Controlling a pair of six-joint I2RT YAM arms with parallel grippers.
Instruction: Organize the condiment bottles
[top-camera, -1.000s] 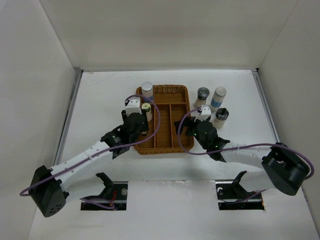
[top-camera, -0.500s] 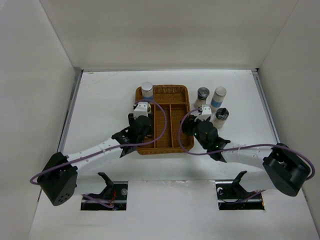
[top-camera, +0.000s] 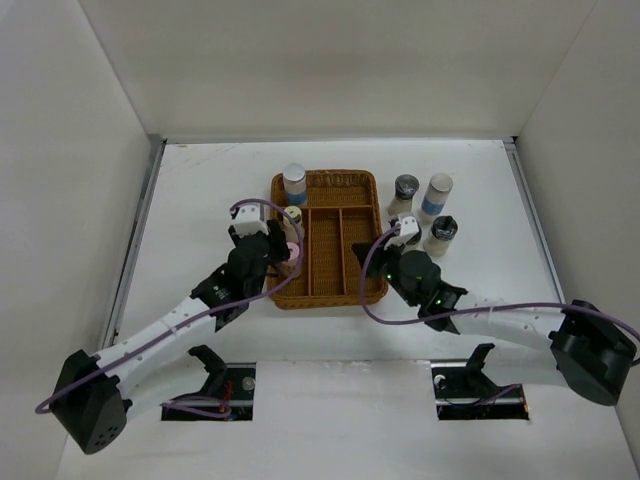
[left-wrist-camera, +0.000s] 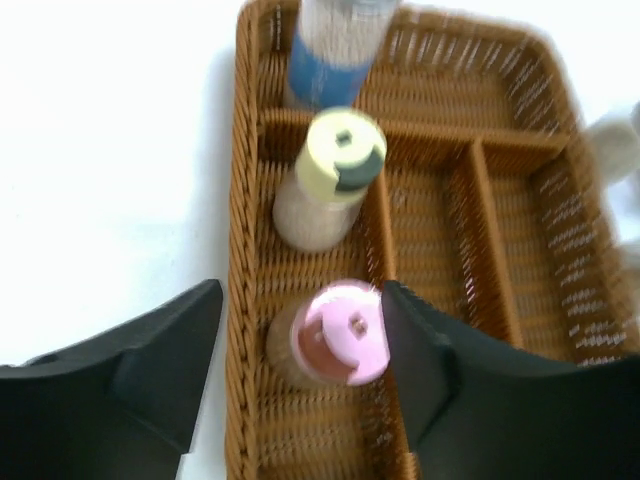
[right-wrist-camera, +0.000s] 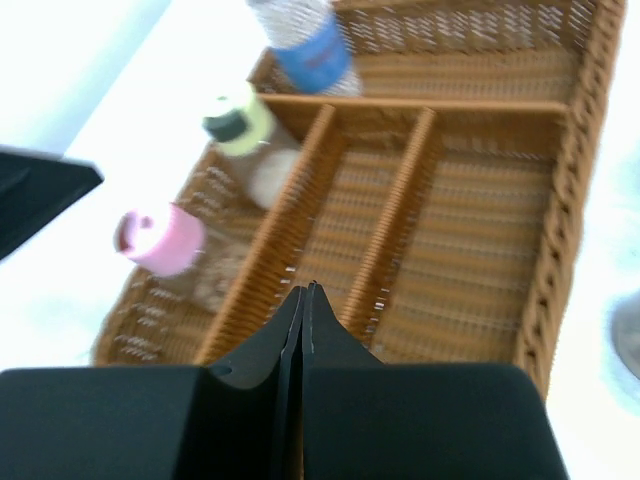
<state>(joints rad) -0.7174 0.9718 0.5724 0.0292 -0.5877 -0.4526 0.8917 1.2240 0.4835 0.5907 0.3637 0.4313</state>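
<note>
A pink-capped jar (left-wrist-camera: 340, 335) stands in the near end of the brown wicker tray's (left-wrist-camera: 500, 250) left compartment. My left gripper (left-wrist-camera: 302, 300) is open around it: the right finger is clear of the cap, and the left finger hangs outside the tray wall, clear of the jar. Behind it stand a yellow-capped jar (left-wrist-camera: 340, 160) and a blue-labelled jar (left-wrist-camera: 330, 60). My right gripper (right-wrist-camera: 305, 290) is shut on nothing, above the tray's near middle dividers. In the top view the left gripper (top-camera: 283, 255) is at the tray's (top-camera: 340, 190) left side and the right gripper (top-camera: 372, 264) at the middle of its right side.
Four more jars stand on the table right of the tray: a black-capped one (top-camera: 406, 186), a blue-labelled one (top-camera: 437, 192), another black-capped one (top-camera: 443, 230) and one partly hidden by my right gripper. White walls enclose the table on the left, back and right.
My left arm has drawn back toward the near left, and the pink-capped jar now stands free in the tray. My right gripper's jaws have gone from open to shut.
</note>
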